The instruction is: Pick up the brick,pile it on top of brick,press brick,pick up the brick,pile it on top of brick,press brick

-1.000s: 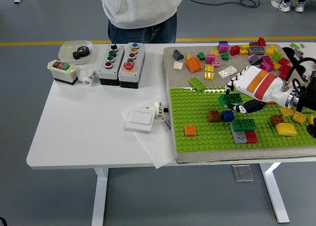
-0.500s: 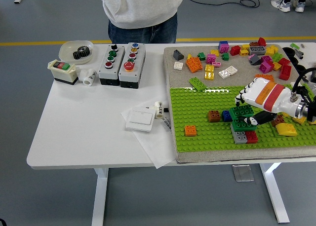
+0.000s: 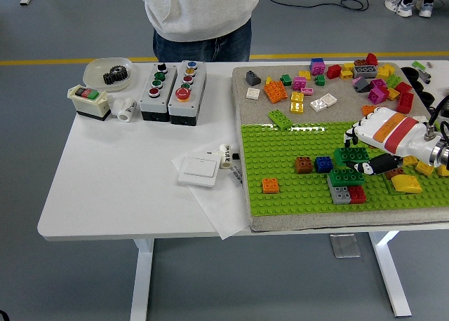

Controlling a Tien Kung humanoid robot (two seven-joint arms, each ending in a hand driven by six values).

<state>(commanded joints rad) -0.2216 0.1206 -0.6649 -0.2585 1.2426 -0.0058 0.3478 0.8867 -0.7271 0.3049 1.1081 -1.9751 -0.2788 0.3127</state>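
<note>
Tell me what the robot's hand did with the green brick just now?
The white right hand, shut on a dark green brick, carried it toward the table's near edge to just above the green brick stack. The orange brick and the other bricks stayed put.

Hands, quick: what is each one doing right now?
Right hand: fingers closed on a dark green plastic brick, just above the green brick stacked on the green baseplate.
Left hand: not in view.
</note>
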